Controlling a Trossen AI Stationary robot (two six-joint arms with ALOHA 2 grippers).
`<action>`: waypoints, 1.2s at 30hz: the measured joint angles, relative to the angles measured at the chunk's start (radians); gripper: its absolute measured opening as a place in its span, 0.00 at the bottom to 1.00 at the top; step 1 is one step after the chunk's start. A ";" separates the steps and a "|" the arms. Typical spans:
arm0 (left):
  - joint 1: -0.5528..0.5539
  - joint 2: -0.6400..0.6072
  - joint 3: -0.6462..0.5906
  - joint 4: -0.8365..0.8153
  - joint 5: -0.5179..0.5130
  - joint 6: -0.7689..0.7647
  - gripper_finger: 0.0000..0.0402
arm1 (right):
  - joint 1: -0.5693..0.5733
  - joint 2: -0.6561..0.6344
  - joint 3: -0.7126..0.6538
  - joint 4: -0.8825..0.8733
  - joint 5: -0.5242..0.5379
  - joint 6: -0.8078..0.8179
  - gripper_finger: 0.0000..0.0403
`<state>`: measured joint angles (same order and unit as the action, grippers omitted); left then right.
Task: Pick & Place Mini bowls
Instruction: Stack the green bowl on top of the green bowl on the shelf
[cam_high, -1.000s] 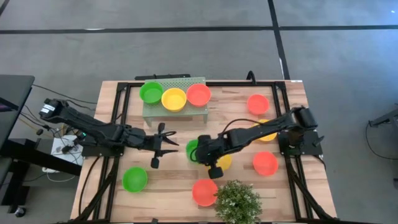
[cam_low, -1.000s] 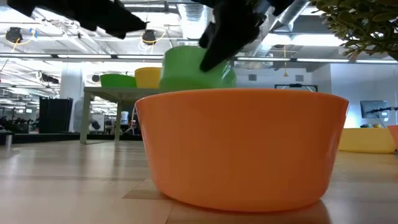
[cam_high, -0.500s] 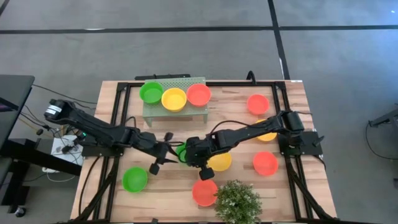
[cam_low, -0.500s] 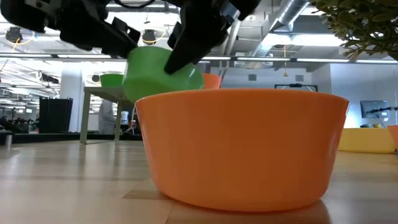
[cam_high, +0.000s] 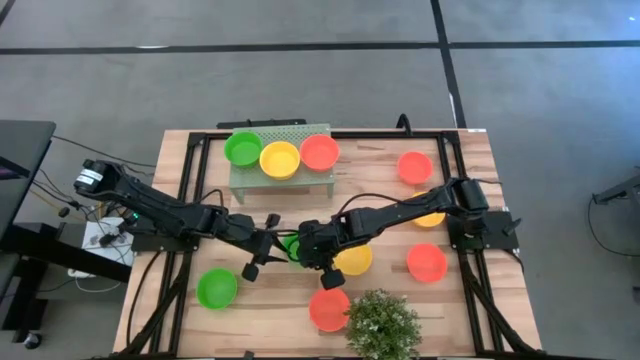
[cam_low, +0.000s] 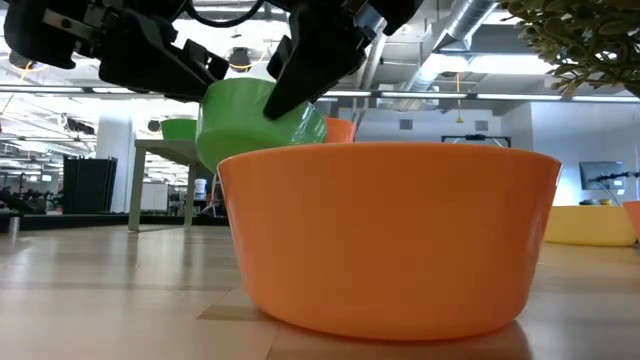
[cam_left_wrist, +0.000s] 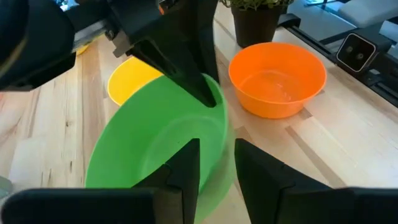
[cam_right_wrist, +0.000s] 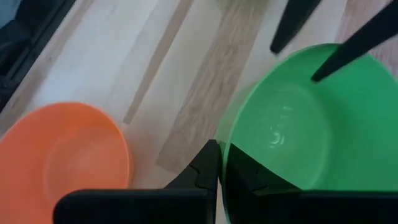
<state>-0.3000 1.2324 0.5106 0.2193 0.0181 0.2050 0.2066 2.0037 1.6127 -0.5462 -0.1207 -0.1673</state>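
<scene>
Grippers from both arms are met at the middle of the slatted wooden table (cam_high: 470, 190), over one small round green plastic bowl (cam_left_wrist: 161, 146) that is lifted off the surface and tilted. The right gripper (cam_right_wrist: 221, 163) is clamped shut on the near rim of this bowl, one dark finger inside and one outside, as is shown in the right wrist view. The left gripper (cam_left_wrist: 214, 162) is set with its fingers astride the opposite rim, a gap being kept between them; whether the wall is actually pinched cannot be told. In the low view the raised green bowl is seen behind a red-orange plastic bowl (cam_low: 390, 235) that rests on the table close to the camera, just beside a small bushy green potted plant (cam_high: 381, 322). A yellow plastic bowl (cam_high: 353, 260) lies just beside the right gripper, partly under that arm. On the pale green perforated rectangular stand (cam_high: 285, 180) a green, a yellow and a red-orange bowl are lined up side by side. Another green bowl (cam_high: 217, 288) lies near the table's front left, and two more red-orange bowls and a partly hidden yellow one are found on the right side.
</scene>
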 joint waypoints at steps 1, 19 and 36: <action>0.000 0.000 0.000 -0.002 0.000 0.000 0.24 | -0.001 0.000 0.000 0.007 0.000 -0.002 0.02; -0.008 0.002 -0.002 -0.029 0.037 -0.055 0.02 | -0.020 -0.004 0.000 0.046 0.026 -0.044 0.16; -0.081 -0.112 0.004 -0.137 -0.077 -0.143 0.02 | -0.011 -0.283 -0.014 -0.257 0.239 0.044 0.21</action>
<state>-0.3806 1.1208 0.5144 0.0819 -0.0585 0.0620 0.1951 1.7204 1.5988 -0.8035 0.1181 -0.1228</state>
